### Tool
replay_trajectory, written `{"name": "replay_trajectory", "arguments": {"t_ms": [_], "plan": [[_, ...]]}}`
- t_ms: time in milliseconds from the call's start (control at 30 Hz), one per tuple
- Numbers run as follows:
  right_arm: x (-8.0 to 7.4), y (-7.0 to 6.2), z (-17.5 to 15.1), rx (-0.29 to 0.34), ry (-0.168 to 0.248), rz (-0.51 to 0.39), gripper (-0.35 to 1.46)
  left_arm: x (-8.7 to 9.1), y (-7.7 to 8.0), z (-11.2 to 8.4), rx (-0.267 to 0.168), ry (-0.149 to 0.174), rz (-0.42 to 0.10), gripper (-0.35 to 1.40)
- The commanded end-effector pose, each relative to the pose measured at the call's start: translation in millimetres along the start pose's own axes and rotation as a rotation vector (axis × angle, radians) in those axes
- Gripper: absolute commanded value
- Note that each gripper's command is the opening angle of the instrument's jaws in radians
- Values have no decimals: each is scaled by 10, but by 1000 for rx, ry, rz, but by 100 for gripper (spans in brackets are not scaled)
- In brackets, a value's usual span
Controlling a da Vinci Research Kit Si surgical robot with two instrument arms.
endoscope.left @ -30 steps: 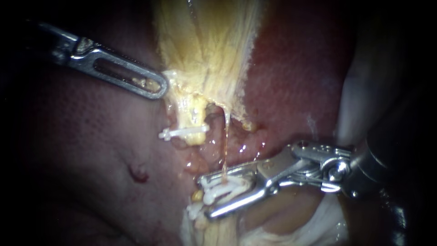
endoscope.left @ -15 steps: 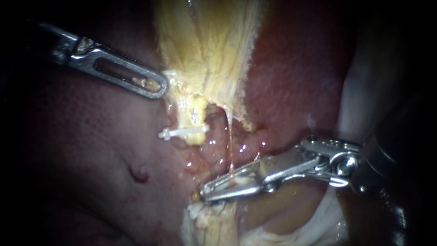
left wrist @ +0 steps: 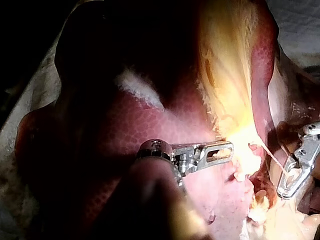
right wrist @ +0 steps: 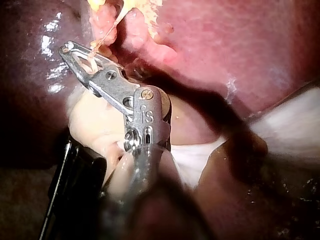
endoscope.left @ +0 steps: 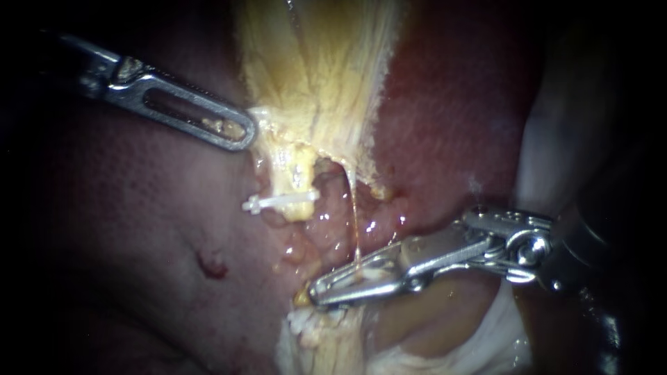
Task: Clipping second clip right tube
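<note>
Right instrument (endoscope.left: 318, 292), hinged steel jaws on a shaft entering from the right, is lying low at centre-right with its jaws squeezed nearly together on a white plastic clip (endoscope.left: 368, 275), which is showing as a pale sliver between them. The right tube (endoscope.left: 355, 222), a thin amber translucent strand, is running taut from the gallbladder (endoscope.left: 313, 76), a pale yellow fibrous mass at far centre, down into those jaws and the clip. Left instrument (endoscope.left: 240, 132), slotted steel jaws, is reaching in from the far left and pinching the gallbladder's left edge, jaws together on it. A short thick yellow tube stump (endoscope.left: 295, 177) is sitting just left of the strand, with a second white clip (endoscope.left: 281, 201) lying across it. Dark red mottled liver (endoscope.left: 125, 229) is lying beneath everything. Whitish bits just nearer than the right jaw tips are too indistinct to identify
</note>
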Motion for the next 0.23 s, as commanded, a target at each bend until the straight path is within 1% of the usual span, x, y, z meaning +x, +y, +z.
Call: {"name": "replay_trajectory", "arguments": {"t_ms": [33,233], "plan": [[0,0,0,-1,0,-1,-35,0,0,0,0,0,0,-35],[-1,1,0,-1,0,-1,-35,0,0,0,0,0,0,-35]]}}
